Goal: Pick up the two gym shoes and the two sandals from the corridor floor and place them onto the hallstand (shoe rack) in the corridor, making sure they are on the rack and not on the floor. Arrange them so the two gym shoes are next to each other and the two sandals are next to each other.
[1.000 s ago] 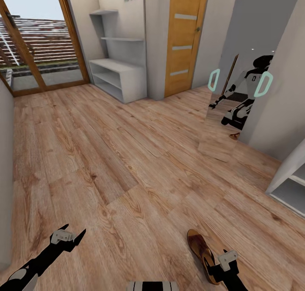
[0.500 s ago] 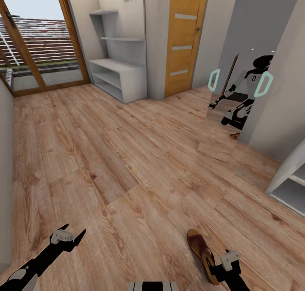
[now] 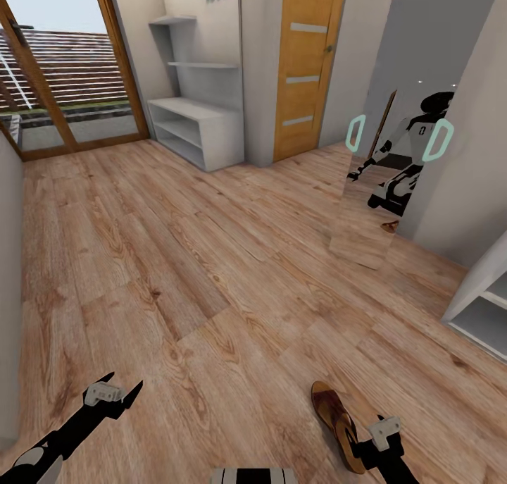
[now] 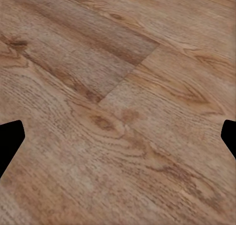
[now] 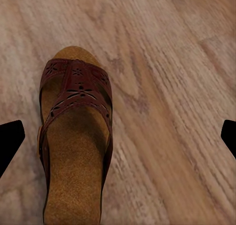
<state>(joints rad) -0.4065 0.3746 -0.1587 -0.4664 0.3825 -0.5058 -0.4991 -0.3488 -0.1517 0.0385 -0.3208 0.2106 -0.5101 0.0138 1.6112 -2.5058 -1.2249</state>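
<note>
One maroon sandal (image 3: 334, 413) with a tan footbed lies on the wood floor (image 3: 211, 272) at the lower right of the head view. My right gripper (image 3: 373, 445) hangs open above its heel end. In the right wrist view the sandal (image 5: 73, 151) and its patterned strap lie within the gap between the fingertips (image 5: 11, 141), nearer the left one. My left gripper (image 3: 121, 385) is open over bare planks (image 4: 118, 112) and holds nothing. The pale-grey hallstand (image 3: 197, 121) stands far ahead by the glass door. The gym shoes are out of view.
A tall mirror (image 3: 384, 181) on the right wall reflects the robot, with a small brown shape (image 3: 389, 225) at its base. An orange door (image 3: 304, 61) is beside the hallstand. A white shelf unit (image 3: 486, 308) juts in at the right edge.
My right gripper has slid slightly back toward the sandal's heel. The left arm and the camera have not moved.
</note>
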